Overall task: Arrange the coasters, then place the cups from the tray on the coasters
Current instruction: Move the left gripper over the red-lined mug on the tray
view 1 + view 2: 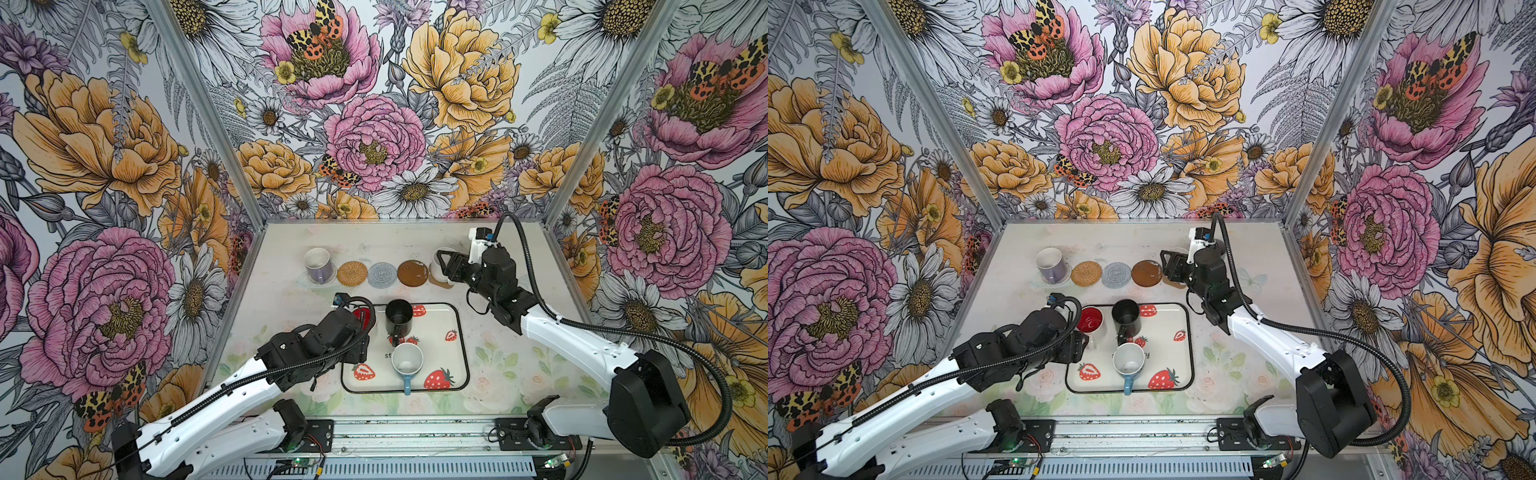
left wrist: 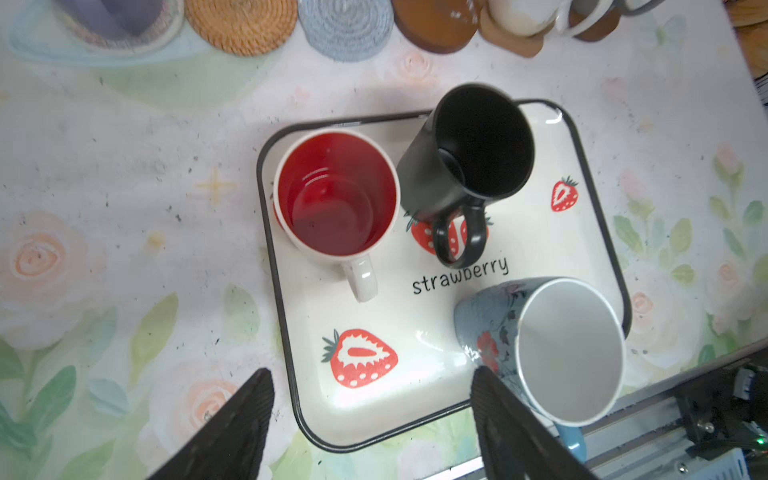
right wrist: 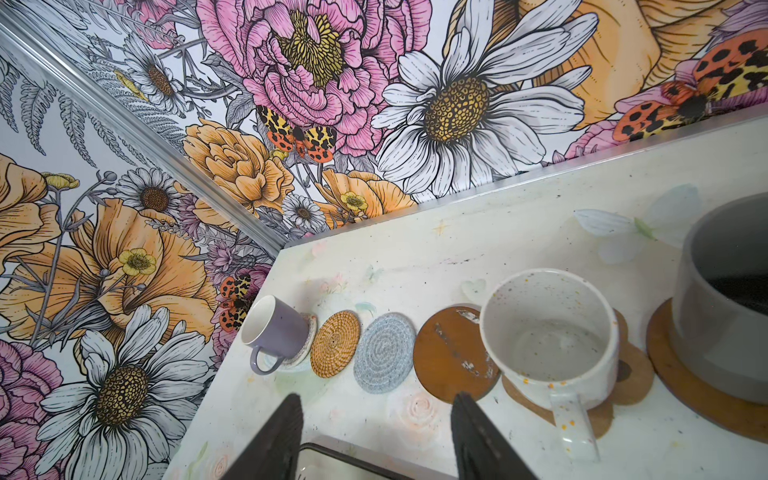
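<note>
The tray [image 2: 415,316] holds the red-inside cup [image 2: 336,195], the black cup [image 2: 478,145] and the light blue cup [image 2: 569,353]. My left gripper [image 2: 372,374] hangs open over the tray's near left corner, holding nothing. Along the back row, the lilac cup [image 1: 316,266] sits on the beaded coaster, then come bare rattan [image 1: 352,273], grey spiral [image 1: 382,275] and brown [image 1: 412,273] coasters. The speckled cup [image 3: 548,332] rests on the paw coaster [image 3: 636,374], the grey cup [image 3: 723,316] on a brown disc [image 3: 681,374]. My right gripper [image 3: 378,397] is open beside the speckled cup.
Floral walls close in the table at the back and both sides. A metal rail [image 1: 415,434] with the arm bases runs along the front edge. The right arm [image 1: 582,345] crosses the table's right side and hides the grey cup in both top views.
</note>
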